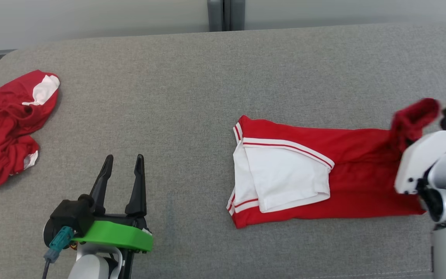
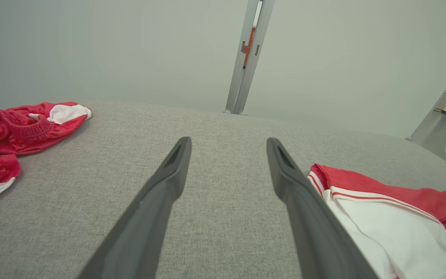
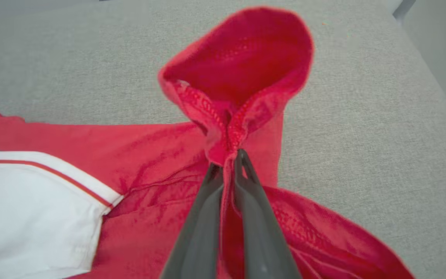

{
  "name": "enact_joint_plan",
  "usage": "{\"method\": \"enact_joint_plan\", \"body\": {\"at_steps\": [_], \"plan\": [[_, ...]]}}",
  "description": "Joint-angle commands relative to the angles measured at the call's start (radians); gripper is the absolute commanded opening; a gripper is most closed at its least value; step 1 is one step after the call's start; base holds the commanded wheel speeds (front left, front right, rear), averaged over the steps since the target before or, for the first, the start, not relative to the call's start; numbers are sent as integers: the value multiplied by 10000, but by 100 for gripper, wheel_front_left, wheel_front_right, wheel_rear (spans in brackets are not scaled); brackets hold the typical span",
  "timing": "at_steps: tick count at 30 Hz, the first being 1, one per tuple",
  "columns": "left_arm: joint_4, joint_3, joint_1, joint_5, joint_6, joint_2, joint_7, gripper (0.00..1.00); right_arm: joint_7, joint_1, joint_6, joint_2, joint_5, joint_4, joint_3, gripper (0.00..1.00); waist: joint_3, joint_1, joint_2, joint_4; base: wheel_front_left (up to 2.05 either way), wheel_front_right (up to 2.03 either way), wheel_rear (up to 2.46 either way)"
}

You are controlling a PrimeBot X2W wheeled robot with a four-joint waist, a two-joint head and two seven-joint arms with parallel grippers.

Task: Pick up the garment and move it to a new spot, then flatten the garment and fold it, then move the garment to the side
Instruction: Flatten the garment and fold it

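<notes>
Now lift the pinched end just clear. Right gripper (image 3: 229, 155): shut tight on the red far end of the garment (image 1: 362, 147), held up off the gray cushion (image 1: 207, 77). Rest of the garment lying flat, right of the middle. Carry the end low and slow toward the white part, to avoid dragging the flat part. Lay edge on edge. Left gripper (image 1: 124, 159): wide open, holding nothing, well apart from the garment.

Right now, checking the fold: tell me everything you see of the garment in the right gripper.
The garment is red mesh-like cloth with a white panel edged in red-and-white stripes. It lies folded, mostly flat on the grey cushion, right of centre. Its right end is lifted and bunched, pinched in the shut right gripper.
</notes>
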Motion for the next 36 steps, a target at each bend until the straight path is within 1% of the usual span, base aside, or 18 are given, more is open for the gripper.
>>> {"method": "enact_joint_plan", "body": {"at_steps": [1,4,7,11,16,23,27,31,32,33,36], "plan": [[9,10,51,-56,-22,28,-29,100,14,89,-3,64,179,-113,445,0,-40,0,0,12,0,0,0],[20,1,7,-79,-22,17,-28,100,14,-102,-3,136,396,-165,1580,0,-66,0,0,70,0,0,0],[18,-21,10,-108,-22,9,-29,100,-35,-410,-3,249,735,74,2741,0,-41,0,0,175,0,0,0],[54,-45,-19,-141,-22,-1,-29,100,-352,-922,-3,413,1033,736,3709,0,28,0,0,366,0,0,0],[101,-107,-110,-207,-22,-14,-28,100,-841,-1509,-2,524,1288,1643,4385,0,73,0,0,656,0,0,0],[152,-173,-199,-215,-22,-33,-30,100,-1456,-2242,-2,532,2069,2955,5327,0,109,0,0,975,0,0,0],[168,-173,-186,-179,-22,-41,-28,100,-1860,-2602,-2,533,2335,3686,5598,0,115,0,0,1053,0,0,0],[197,-178,-154,-196,-22,-48,-28,100,-2273,-2865,-2,534,2416,4384,5585,0,92,0,0,1081,0,0,0],[199,-187,-153,-202,-22,-50,-30,100,-2386,-2899,-2,537,2523,4488,5598,48,87,0,0,1087,0,0,0],[200,-194,-148,-208,-22,-51,-30,100,-2516,-2909,-2,540,2640,4595,5658,100,74,0,0,1087,0,0,0],[204,-185,-84,-205,-22,-54,-28,100,-2841,-2984,-2,531,2850,4705,5697,100,9,0,0,1052,0,0,0]]}}
